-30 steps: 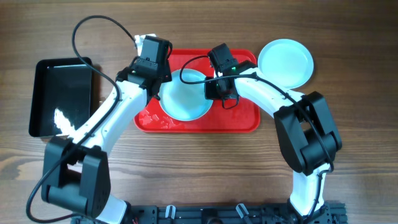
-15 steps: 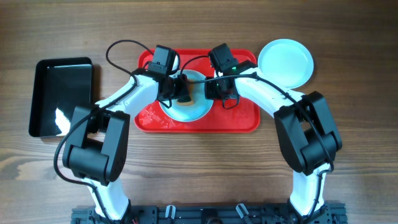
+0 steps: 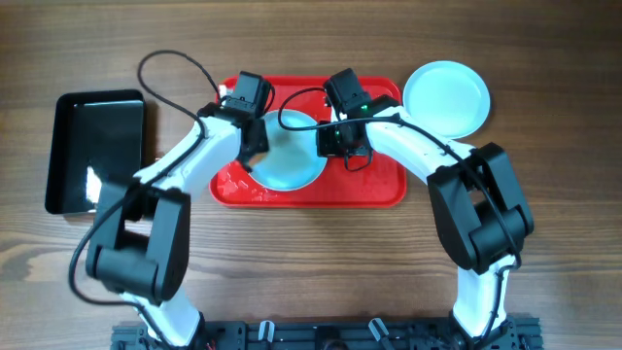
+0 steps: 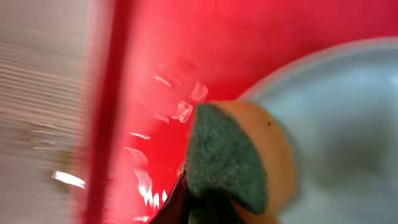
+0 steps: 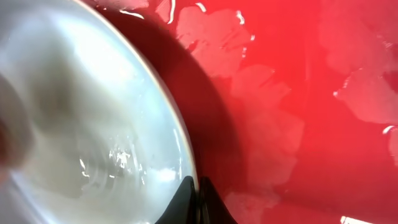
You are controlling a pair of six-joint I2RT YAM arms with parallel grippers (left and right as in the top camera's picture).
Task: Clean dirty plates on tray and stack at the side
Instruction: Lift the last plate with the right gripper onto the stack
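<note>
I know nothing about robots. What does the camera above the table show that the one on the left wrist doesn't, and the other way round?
Only overhead: a black tray at the table's left, and a second plate lying on the table beside the red tray. Only left wrist: the green scouring face of an orange sponge, pinched in the left gripper at the rim of the plate on the tray; from above, only part of the sponge's orange side shows. Both: the wooden table, the red tray and that plate.
</note>
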